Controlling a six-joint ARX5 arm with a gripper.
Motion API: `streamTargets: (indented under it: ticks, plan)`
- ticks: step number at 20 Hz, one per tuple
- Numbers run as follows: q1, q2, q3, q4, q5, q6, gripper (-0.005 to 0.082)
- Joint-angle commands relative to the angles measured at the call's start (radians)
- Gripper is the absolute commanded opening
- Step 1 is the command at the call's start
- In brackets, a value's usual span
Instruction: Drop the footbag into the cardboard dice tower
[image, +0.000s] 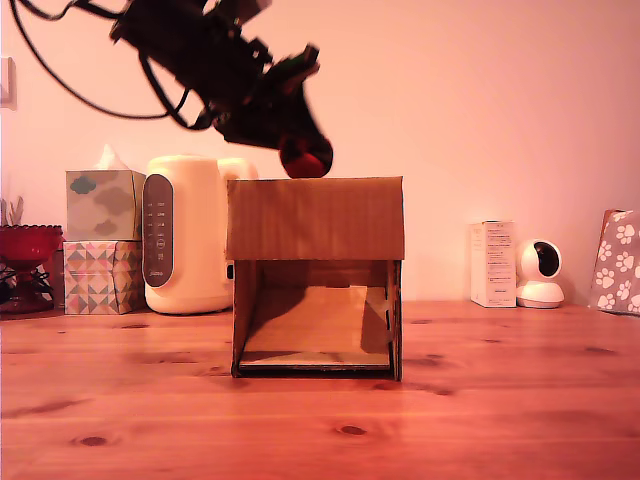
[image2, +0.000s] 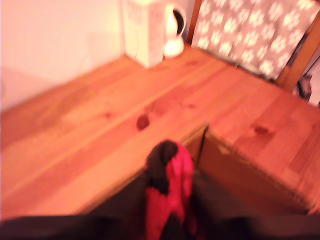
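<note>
The brown cardboard dice tower (image: 316, 218) stands mid-table, with a solid upper front panel and a lower opening showing a sloped ramp (image: 320, 322). My black gripper (image: 300, 148) hangs just above the tower's top edge, left of its middle in the exterior view, opening around the red and black footbag (image: 306, 160). In the blurred wrist view the footbag (image2: 167, 182) sits between the dark fingers (image2: 212, 205), over the tower's open top (image2: 235, 175). The footbag's lowest part is level with the tower's rim.
At the exterior view's left stand stacked patterned tissue boxes (image: 102, 240), a cream appliance (image: 190, 235) and a red bowl (image: 26, 243). At its right are a white carton (image: 493, 263), a small white camera (image: 541, 274) and a paw-print bag (image: 618, 262). Wooden table (image: 500, 400).
</note>
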Motion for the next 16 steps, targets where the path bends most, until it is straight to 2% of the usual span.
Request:
streamTargets:
  ticks: [1, 4, 5, 6, 7, 9, 10, 12, 14, 16]
  plan:
    - [-0.003, -0.004, 0.016, -0.026, 0.003, 0.005, 0.0728]
    - [-0.003, -0.025, 0.03, -0.104, 0.003, 0.005, 0.0723]
    - [-0.003, -0.036, 0.032, -0.133, 0.004, 0.006, 0.0691]
    - [-0.003, -0.046, 0.033, -0.158, 0.012, 0.006, 0.0613]
    - [-0.003, -0.06, 0.033, -0.186, 0.025, 0.006, 0.0482]
    - [-0.003, -0.083, 0.033, -0.233, 0.077, 0.006, 0.0086]
    - [-0.003, -0.093, 0.033, -0.253, 0.111, 0.005, -0.0034]
    - [-0.003, -0.115, 0.032, -0.3, 0.13, 0.006, -0.0024]
    - [-0.003, -0.135, 0.031, -0.35, 0.13, 0.032, -0.0024]
    - [-0.003, -0.16, 0.014, -0.357, 0.131, 0.032, -0.0024]
